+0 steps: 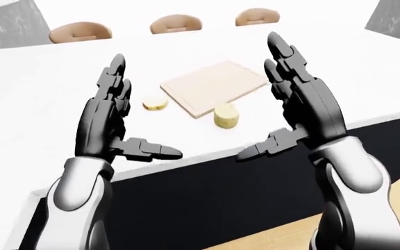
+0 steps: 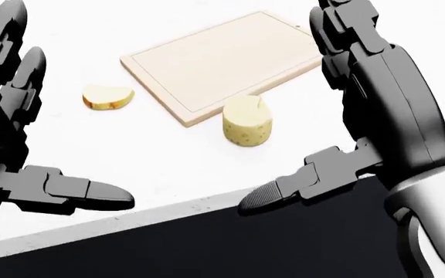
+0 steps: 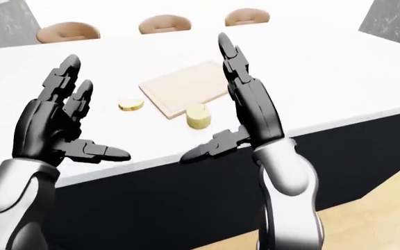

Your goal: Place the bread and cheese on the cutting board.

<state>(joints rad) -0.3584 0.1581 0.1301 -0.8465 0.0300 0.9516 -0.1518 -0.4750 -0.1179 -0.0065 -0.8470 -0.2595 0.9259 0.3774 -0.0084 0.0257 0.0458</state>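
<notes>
Both raised over the near edge of a white surface (image 2: 168, 156), palms turned toward each other, well apart. Left hand (image 1: 106, 117) spread wide, fingers pointing up and thumb jutting toward the middle of the left-eye view, holding nothing. Right hand (image 1: 301, 107) likewise splayed, fingers upright, thumb reaching leftward, holding nothing. Between the two, farther up the left-eye view, a pale wooden cutting board (image 2: 219, 61) lying flat and turned at an angle, bare on top. Just below the lower edge of the cutting board in the head view, a short round of yellow cheese (image 2: 247, 128) with small holes in its side, standing upright, touching or nearly touching the board's rim, cannot tell which, yet not on it. To the left of the board, a little apart, a slice of bread (image 2: 107, 97) lying flat on the surface, crust along its lower edge. Neither hand touching cheese, bread or board. Below the surface edge, a dark front panel (image 1: 242, 203), and wooden floor (image 3: 374, 208) at the bottom right of the right-eye view. Along the far side of the surface, three rounded tan chair backs (image 1: 176, 23) in a row.
</notes>
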